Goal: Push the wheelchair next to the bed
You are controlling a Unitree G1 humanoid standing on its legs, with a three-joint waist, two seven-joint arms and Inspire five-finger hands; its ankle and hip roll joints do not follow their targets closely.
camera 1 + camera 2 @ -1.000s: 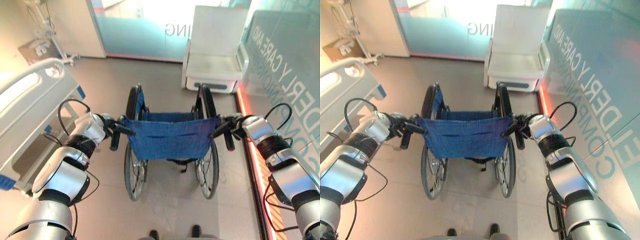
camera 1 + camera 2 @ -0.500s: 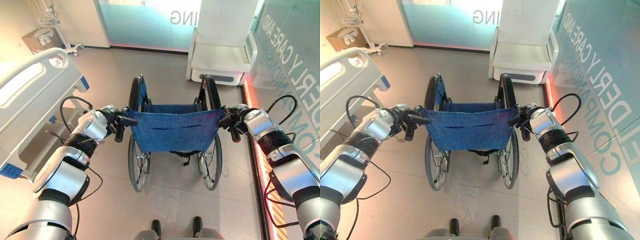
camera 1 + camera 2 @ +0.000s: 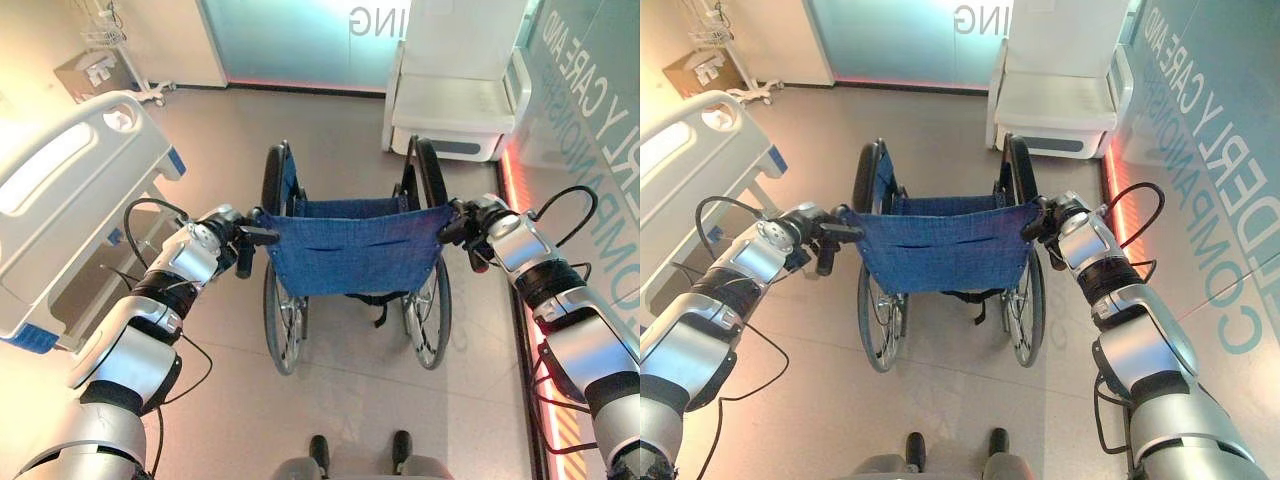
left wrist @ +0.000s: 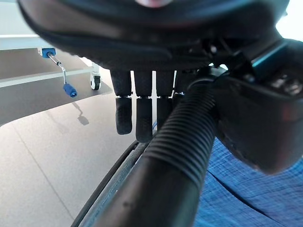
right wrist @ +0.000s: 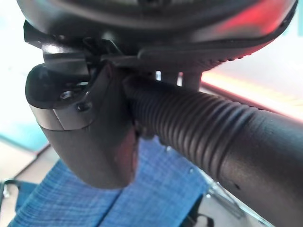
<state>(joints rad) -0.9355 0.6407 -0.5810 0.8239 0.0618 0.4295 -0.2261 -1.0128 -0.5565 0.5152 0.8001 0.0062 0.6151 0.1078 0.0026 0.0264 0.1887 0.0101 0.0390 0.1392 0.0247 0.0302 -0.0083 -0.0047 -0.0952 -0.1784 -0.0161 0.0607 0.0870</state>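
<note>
The wheelchair [image 3: 355, 245], with a blue cloth back and black wheels, stands in the middle of the floor facing away from me. My left hand [image 3: 228, 235] is curled round its left push handle [image 4: 182, 142], fingers [image 4: 142, 118] on one side and thumb on the other. My right hand [image 3: 468, 218] is wrapped round the ribbed right push handle [image 5: 203, 137], with its thumb [image 5: 90, 137] against the grip. The white bed [image 3: 60, 195] stands to the left of the wheelchair, its footboard level with my left forearm.
A white armchair [image 3: 455, 95] stands ahead on the right against a glass wall [image 3: 1220, 150]. A stand with a cardboard box [image 3: 95, 65] is at the back left. Open floor lies between the bed and the wheelchair.
Both hands have closed on the wheelchair's handles, and the camera view has shifted a little. The bed and the armchair are as far from the wheelchair as before.
</note>
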